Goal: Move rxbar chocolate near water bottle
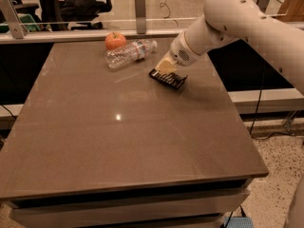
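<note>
The rxbar chocolate (169,79) is a flat black wrapper lying on the brown table (118,137), at the far right part. My gripper (166,69) is right at the bar's far edge, left of its middle, and seems to touch it; the white arm reaches in from the upper right. The water bottle (129,53) lies on its side to the bar's left and a little farther back, clear with a label band, a short gap from the bar.
An orange-red apple (115,40) sits behind the bottle's left end, at the table's far edge. A rail with glass panels (140,13) runs behind the table. The table's right edge is close to the bar.
</note>
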